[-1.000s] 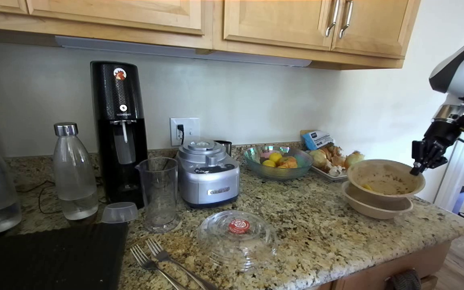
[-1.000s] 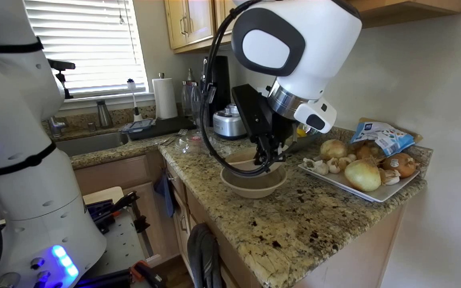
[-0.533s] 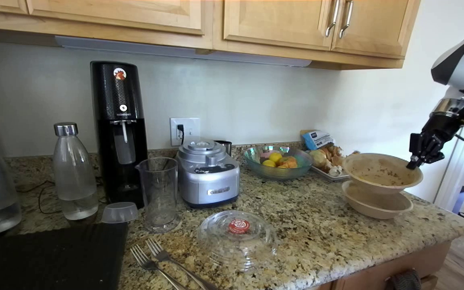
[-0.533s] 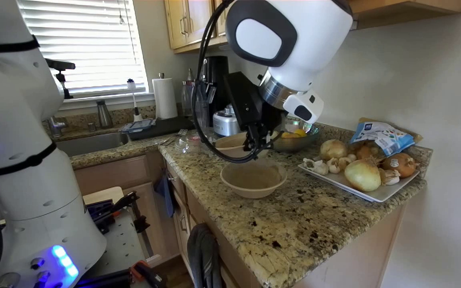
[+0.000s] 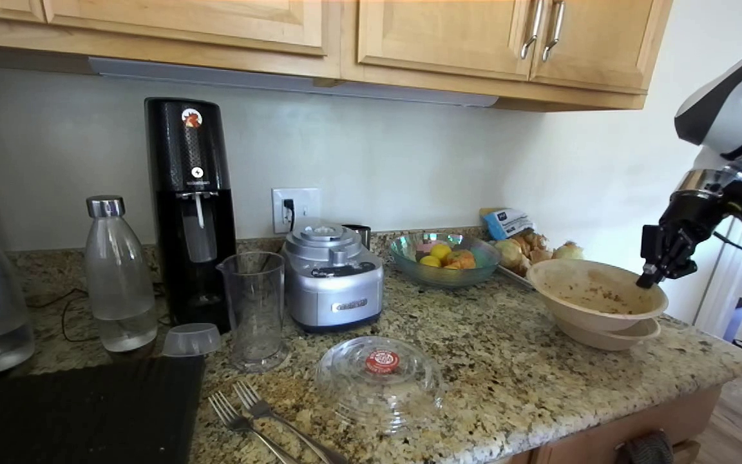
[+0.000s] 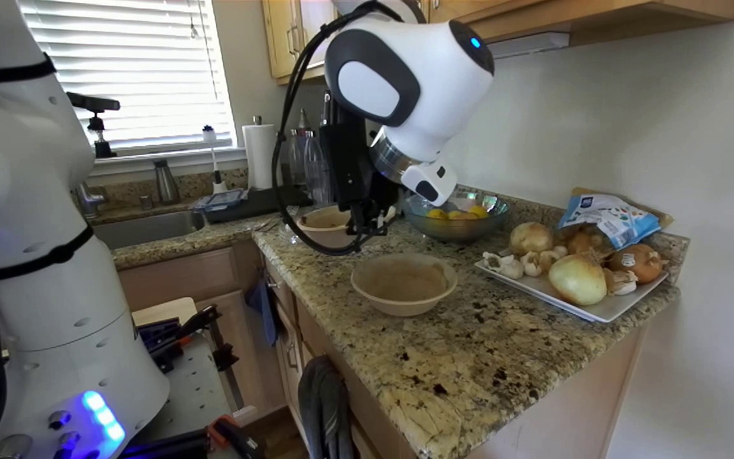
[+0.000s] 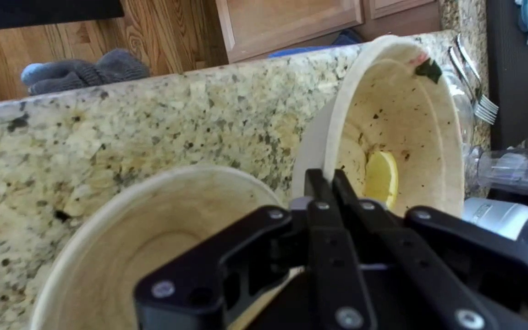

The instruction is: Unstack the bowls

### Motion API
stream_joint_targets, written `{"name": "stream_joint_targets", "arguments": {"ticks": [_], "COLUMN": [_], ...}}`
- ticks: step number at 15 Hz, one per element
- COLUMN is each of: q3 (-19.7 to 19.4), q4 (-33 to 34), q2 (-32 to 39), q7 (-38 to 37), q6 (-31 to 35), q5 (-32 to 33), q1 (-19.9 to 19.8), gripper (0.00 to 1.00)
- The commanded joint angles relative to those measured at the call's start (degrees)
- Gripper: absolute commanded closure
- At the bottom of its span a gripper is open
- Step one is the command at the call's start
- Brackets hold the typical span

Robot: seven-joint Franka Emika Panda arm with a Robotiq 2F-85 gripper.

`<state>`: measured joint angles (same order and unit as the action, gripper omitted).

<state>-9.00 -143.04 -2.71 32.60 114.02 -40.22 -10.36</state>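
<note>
The gripper (image 7: 328, 177) clamps bowl A (image 6: 332, 237) by the rim; a yellow wedge (image 7: 381, 176) lies inside. Standing apart on the counter (image 6: 456, 363): bowl B (image 6: 407, 285). In an exterior view, relative to bowl B, bowl A is at 10 o'clock, the plate (image 6: 610, 312) at 3 o'clock.

Held bowl (image 6: 329, 234): shifted left and farther in an exterior view | gripper (image 5: 646, 281): shifted left with it | gap to lower bowl (image 6: 405, 282): wider | glass fruit bowl (image 6: 459, 230): more exposed

exterior view: toward cabinets (image 5: 345, 45) | exterior view: toward window (image 6: 144, 76) | wrist view: close, downward | shared: counter (image 5: 493, 364)
</note>
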Motion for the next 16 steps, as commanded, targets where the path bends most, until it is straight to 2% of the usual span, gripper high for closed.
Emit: {"name": "stream_joint_targets", "arguments": {"ticks": [1,8,16], "q3": [1.8,6.8,11.6], "q4": [-5.7,-8.3,-6.9], "q2": [-4.1,-1.7,3.3], "q7": [0.4,1.4,8.5], "q6": [1.2,5.2,17.2], "q5": [-3.2,-9.8,-24.5], "q1": [2.9,8.1,12.3], "gripper": [0.96,0.96,0.96]}}
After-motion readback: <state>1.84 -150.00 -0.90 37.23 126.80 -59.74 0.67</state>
